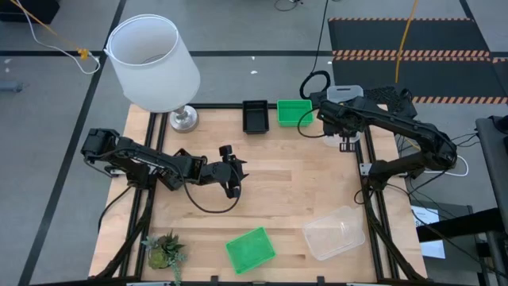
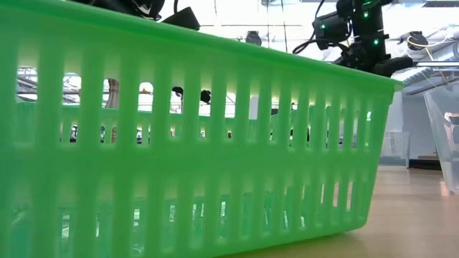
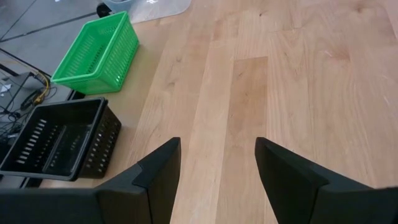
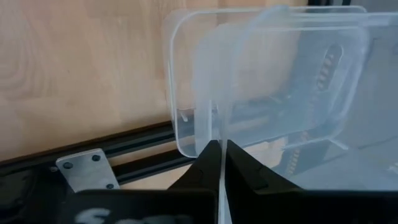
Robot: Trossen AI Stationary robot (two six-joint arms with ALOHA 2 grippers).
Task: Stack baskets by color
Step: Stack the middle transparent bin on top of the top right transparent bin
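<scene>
**Two green baskets apart, one clear basket gripped by the right arm**

Landmark: white-shaded table lamp (image 1: 151, 59), far-left corner of the wooden table (image 1: 302, 183).

Near edge, the row farthest from the lamp:
- Small potted plant (image 1: 164, 250), on the lamp's side of the table.
- Near green basket (image 1: 250, 249), upright and open-top, toward the middle, slightly skewed to the table edge. It fills the low view (image 2: 193, 143).
- Loose clear basket (image 1: 333, 232), diagonally opposite the lamp and close to the near green basket, not touching it. Its wall shows at the low view's edge (image 2: 448, 136).

Mid-table:
- Left gripper (image 1: 230, 179), between the lamp and the near row, over bare wood. Fingers (image 3: 161, 171) spread apart, nothing between them.

Far edge, the lamp's own row:
- Black basket (image 1: 255, 116), first thing beyond the lamp's base.
- Far green basket (image 1: 294, 112), just beside the black one, on the side away from the lamp; a narrow gap shows between them. The left wrist view shows the pair side by side (image 3: 59, 140) (image 3: 99, 53).
- Right gripper (image 4: 221, 152), far-right corner, opposite the lamp along that row. Fingers pinched together on the rim wall of a held clear basket (image 4: 267, 81), which hangs over the table's edge and frame rail.
</scene>
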